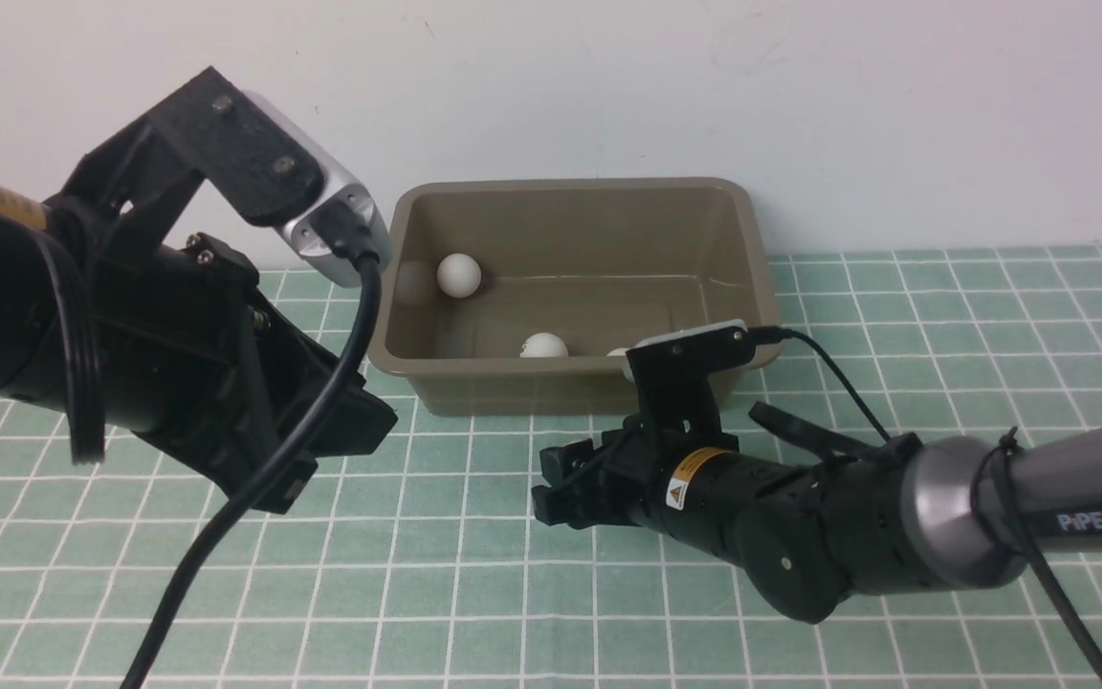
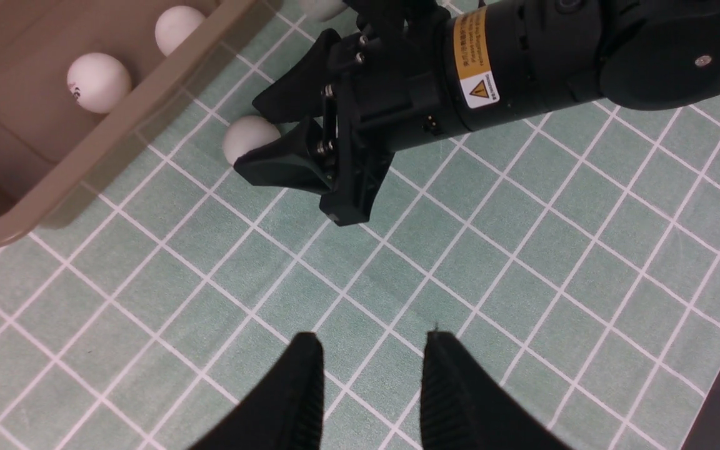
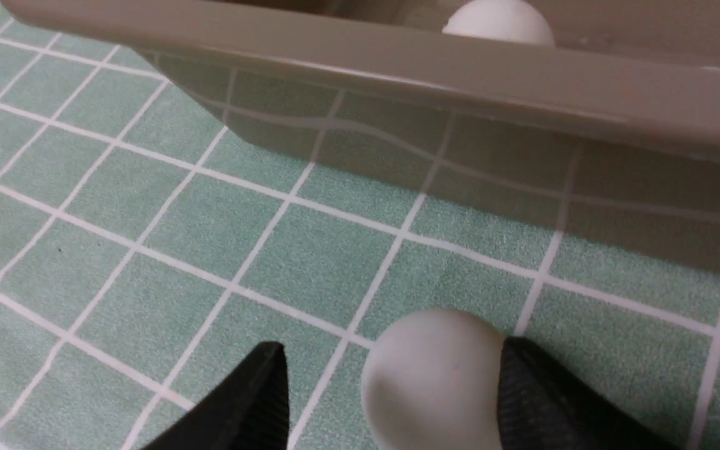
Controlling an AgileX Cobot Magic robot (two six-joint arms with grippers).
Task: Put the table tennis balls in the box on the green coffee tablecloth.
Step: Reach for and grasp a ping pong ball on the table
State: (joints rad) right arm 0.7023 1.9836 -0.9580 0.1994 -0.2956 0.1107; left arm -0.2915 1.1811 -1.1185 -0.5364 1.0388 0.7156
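I had R gripper (image 1: 556,483) low on the mint-green white-grid cloth (image 1: 895,383), just in front of the olive-brown plastic tub (image 1: 570,184). Its jaws were apart astride a small white ball (image 3: 432,375), one pad (image 3: 554,400) touching, ready to pinch. Other balls (image 1: 458,275) lay inside. L gripper (image 2: 372,350) hung clear, slightly parted, empty, prob. giving room.

Mint-green fabric tablecloth (image 1: 800,574) on the table: thin white lines in a grid of small squares.
Rectangular olive-brown plastic box (image 1: 570,383): plain, no pattern I can pick out.
Small round matte white table tennis balls (image 2: 99,81): I note a small dark mark on one.
Left end effector (image 2: 372,350) and right end effector (image 3: 392,345): both black.
Rectangular warning label (image 2: 475,59) on the right arm: yellow beside white, with a black-edged triangle.
Right arm's metal tube (image 1: 1091,478): grey, white lettering.
Wall (image 1: 800,96): I log it as off-white.
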